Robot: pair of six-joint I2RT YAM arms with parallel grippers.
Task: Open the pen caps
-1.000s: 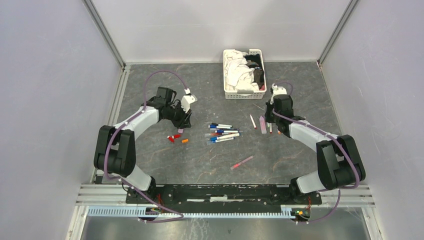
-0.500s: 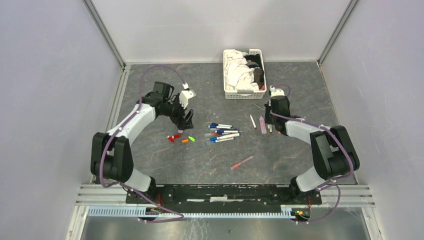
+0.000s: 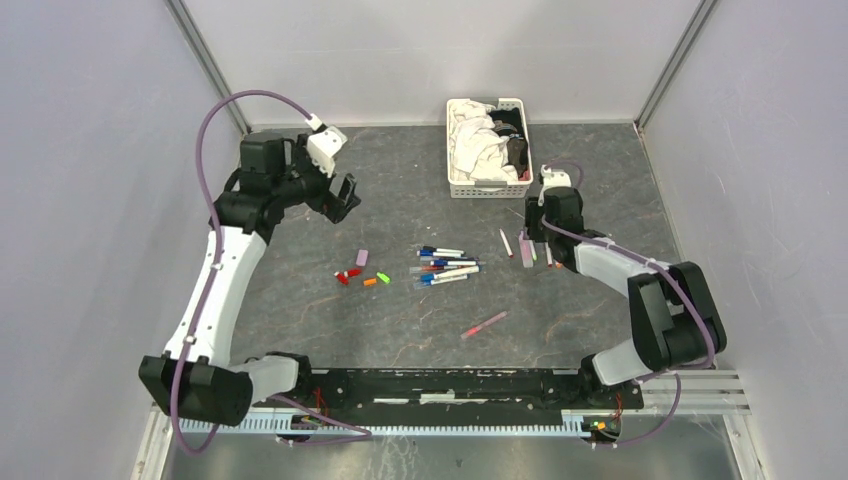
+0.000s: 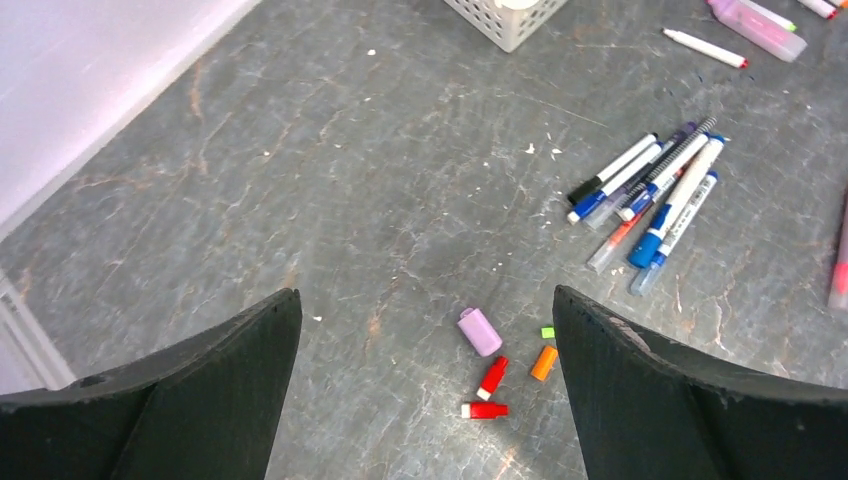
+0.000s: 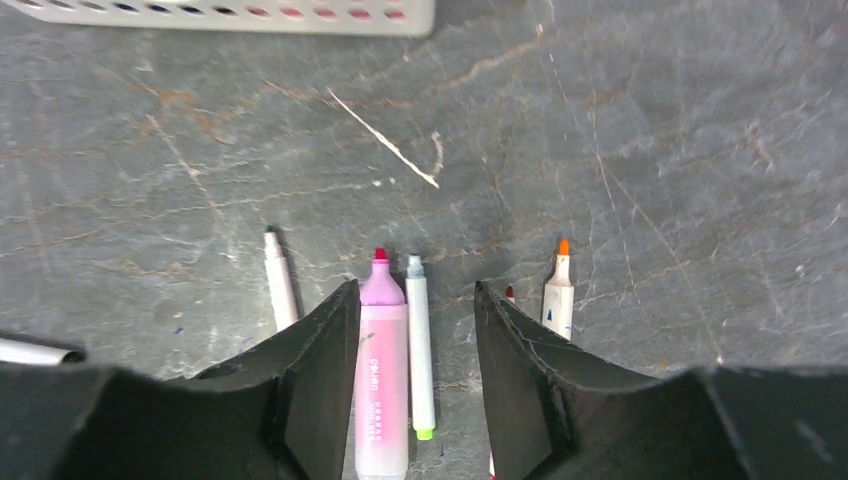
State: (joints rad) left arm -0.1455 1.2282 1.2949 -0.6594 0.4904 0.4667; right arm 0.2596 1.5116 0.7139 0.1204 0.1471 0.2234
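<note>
Several loose pen caps lie together on the table: a lilac one [image 4: 480, 331] [image 3: 362, 258], two red [image 4: 491, 377], an orange [image 4: 544, 362] and a tiny green one [image 4: 547, 332]. My left gripper [image 4: 425, 300] [image 3: 340, 195] hangs high at the back left, wide open and holding nothing. A heap of capped pens [image 3: 447, 266] [image 4: 650, 190] lies mid-table. My right gripper [image 5: 415, 290] [image 3: 537, 240] is low over the table and open. A pink highlighter [image 5: 383, 370] and a thin white pen [image 5: 420, 340] lie uncapped on the table between its fingers.
A white slatted basket [image 3: 487, 190] of cloths stands at the back, just beyond the right gripper. Other uncapped pens lie beside the right fingers, one orange-tipped [image 5: 560, 290] and one white [image 5: 280, 285]. A pink-red pen [image 3: 484, 324] lies alone nearer the front.
The left arm rose and swung back left away from the caps, its jaws opening wide; the green cap now lies on the table. The right jaws opened.
</note>
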